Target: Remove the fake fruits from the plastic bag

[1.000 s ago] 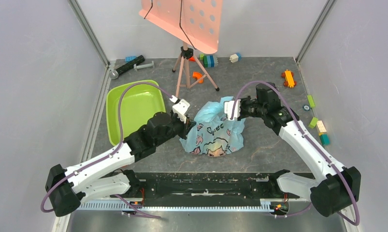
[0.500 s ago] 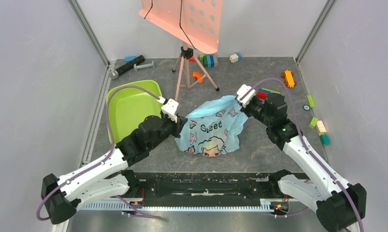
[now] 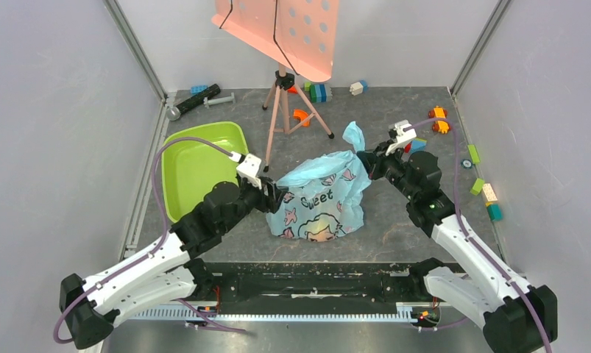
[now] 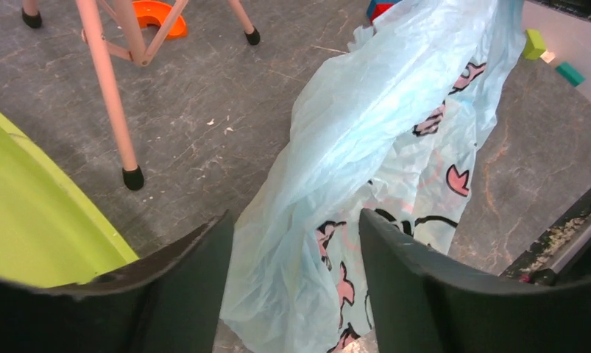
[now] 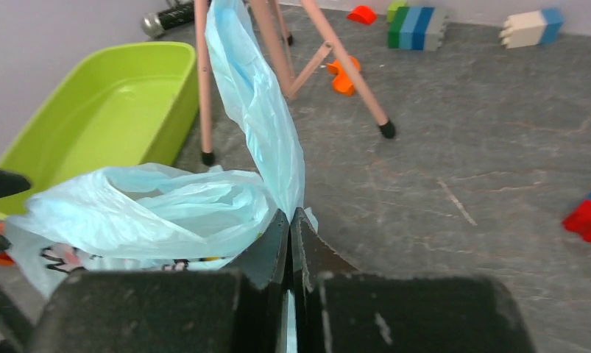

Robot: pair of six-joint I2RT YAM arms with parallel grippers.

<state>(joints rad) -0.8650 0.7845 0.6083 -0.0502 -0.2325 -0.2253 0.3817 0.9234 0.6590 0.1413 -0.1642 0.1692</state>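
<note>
The plastic bag [image 3: 321, 197] is light blue with a cartoon face and lies mid-table, bulging. My right gripper [image 3: 367, 157] is shut on the bag's upper right edge, and a loose strip of it [image 3: 353, 135] sticks up beyond the jaws. The right wrist view shows the film [image 5: 167, 209] pinched at the right gripper [image 5: 290, 217]. My left gripper [image 3: 276, 193] is at the bag's left side. It stands open in the left wrist view [image 4: 294, 220], with the bag's crumpled film [image 4: 366, 132] in the gap between the spread fingers [image 4: 193, 283]. The fake fruits are hidden inside the bag.
A lime-green tub [image 3: 196, 165] sits left of the bag. A pink tripod stand [image 3: 283, 103] is behind it, one foot [image 4: 132, 177] near my left fingers. Toy bricks [image 3: 318, 92] lie along the back, more at the right wall [image 3: 487, 195], and a red-blue one [image 3: 413, 145] by my right wrist.
My left gripper has opened and let go of the bag's left edge, drawing back slightly. My right gripper has shut on the bag's right edge and turned its wrist.
</note>
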